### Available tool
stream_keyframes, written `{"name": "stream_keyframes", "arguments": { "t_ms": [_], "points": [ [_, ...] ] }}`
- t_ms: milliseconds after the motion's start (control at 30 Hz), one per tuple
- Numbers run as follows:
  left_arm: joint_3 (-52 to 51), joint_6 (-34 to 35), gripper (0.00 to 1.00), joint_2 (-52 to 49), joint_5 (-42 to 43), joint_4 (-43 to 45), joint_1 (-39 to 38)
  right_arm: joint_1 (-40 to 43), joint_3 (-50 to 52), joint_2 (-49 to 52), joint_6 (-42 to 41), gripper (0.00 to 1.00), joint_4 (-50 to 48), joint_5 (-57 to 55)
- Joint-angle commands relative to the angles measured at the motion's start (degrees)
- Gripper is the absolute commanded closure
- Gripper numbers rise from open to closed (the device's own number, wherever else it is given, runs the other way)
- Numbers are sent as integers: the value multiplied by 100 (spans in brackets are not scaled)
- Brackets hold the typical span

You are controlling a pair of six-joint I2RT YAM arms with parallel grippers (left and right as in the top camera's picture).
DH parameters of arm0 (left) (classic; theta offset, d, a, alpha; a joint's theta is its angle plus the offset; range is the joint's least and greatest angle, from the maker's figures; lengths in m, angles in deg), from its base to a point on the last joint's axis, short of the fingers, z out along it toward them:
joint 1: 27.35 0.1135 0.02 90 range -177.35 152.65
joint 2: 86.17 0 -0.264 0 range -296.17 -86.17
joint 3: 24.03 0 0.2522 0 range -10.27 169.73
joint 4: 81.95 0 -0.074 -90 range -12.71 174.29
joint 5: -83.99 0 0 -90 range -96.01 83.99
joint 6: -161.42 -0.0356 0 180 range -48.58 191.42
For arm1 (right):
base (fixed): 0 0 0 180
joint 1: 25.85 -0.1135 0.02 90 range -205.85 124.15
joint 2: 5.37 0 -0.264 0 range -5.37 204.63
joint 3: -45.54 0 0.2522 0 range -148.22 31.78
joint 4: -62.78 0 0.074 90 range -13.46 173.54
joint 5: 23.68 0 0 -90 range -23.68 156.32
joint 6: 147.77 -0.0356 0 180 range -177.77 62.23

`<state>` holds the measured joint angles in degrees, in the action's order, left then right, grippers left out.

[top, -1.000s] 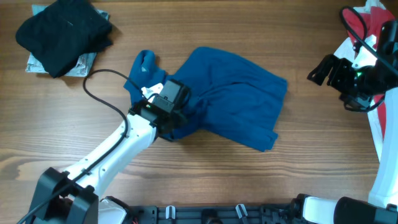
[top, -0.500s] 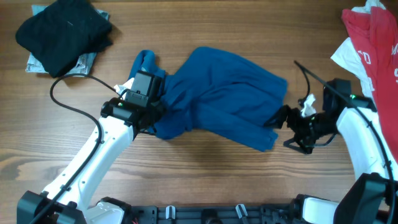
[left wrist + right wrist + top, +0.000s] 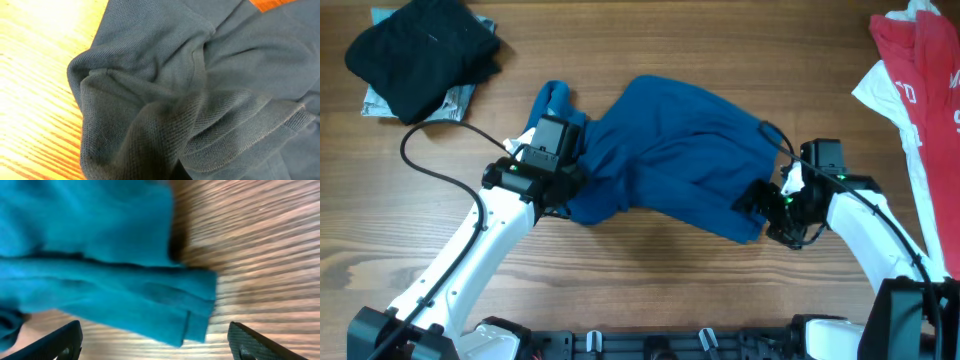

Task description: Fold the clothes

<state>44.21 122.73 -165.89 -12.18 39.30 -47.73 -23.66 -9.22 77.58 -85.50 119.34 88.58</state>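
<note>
Overhead, the blue shirt (image 3: 670,150) lies crumpled in the middle of the table (image 3: 650,270), soft, light and floppy, with the left gripper (image 3: 582,168) pinching its left edge and the right gripper (image 3: 755,200) spread wide by its near right corner, a good place to grab.

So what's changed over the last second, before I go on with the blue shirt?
The right claw swung from beside the red-and-white garment down and left to the blue shirt's lower-right corner; it is open, gripping nothing. The left claw shifted left with the shirt's left part, shut throughout. The shirt's right part, the black garment and the red-and-white garment lie as before.
</note>
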Motion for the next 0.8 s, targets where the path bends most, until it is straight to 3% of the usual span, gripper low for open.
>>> {"name": "stream_keyframes", "arguments": {
  "t_ms": [0,67,167,500,667,767],
  "points": [
    [28,-15,96,44,-120,-48,42,-48,22,-68,-282,7,-28,-450],
    [28,-15,96,44,-120,-46,42,-48,24,-61,-291,12,-31,-455],
    [28,-15,96,44,-120,-46,42,-48,24,24,-396,28,-57,-695],
    [28,-15,96,44,-120,-46,42,-52,24,553,-533,29,-334,-680],
    [28,-15,96,44,-120,-46,42,-188,26,846,-603,52,-490,-680],
    [28,-15,96,44,-120,-46,42,-208,24,844,-697,83,-511,-686]
  ]
}}
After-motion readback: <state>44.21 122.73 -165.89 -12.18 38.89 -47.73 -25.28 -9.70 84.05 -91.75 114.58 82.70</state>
